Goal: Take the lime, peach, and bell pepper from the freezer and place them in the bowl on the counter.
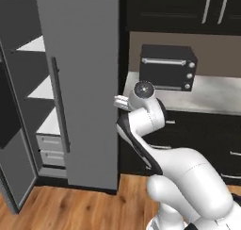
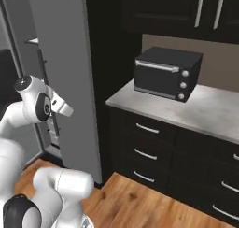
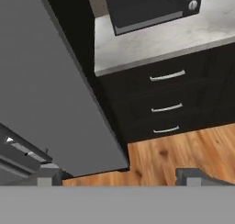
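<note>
just right of the freezer [image 1: 77, 87], whose door stands open, the gripper [image 3: 119, 177] hangs empty, fingers apart; first fetch pending: reach left onto its shelves.

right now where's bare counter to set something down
The counter shows bare marble in front of the toaster oven, out to the front edge, and to its right along the wall. The oven takes up the back left corner. The white freezer shelves are only partly in view.
</note>
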You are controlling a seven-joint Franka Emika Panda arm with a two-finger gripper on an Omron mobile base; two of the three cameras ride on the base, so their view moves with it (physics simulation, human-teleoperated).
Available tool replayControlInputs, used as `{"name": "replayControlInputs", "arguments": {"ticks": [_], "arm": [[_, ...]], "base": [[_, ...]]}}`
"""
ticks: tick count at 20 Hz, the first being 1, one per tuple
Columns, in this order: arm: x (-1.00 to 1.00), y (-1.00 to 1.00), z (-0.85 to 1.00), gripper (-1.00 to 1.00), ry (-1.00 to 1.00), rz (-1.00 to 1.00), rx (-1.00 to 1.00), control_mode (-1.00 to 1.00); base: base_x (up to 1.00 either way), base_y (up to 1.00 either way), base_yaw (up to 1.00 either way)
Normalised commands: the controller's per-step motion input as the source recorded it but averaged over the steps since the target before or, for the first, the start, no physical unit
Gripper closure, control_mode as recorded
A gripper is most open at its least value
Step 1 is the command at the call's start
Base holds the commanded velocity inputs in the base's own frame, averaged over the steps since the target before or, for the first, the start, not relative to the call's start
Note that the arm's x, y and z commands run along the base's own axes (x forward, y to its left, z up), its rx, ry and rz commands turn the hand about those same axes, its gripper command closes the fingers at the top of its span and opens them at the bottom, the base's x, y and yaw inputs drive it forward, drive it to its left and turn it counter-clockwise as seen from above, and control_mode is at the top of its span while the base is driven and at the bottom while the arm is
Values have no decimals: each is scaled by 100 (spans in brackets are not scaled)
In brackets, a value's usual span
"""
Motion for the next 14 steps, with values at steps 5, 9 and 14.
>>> {"name": "replayControlInputs", "arguments": {"ticks": [5, 9, 14], "arm": [[0, 0, 0, -100, 0, 0, 0, 100], [0, 0, 0, -100, 0, 0, 0, 100], [0, 0, 0, -100, 0, 0, 0, 100]], "base": [[35, 100, -8], [31, 100, -19], [46, 75, -34]]}}
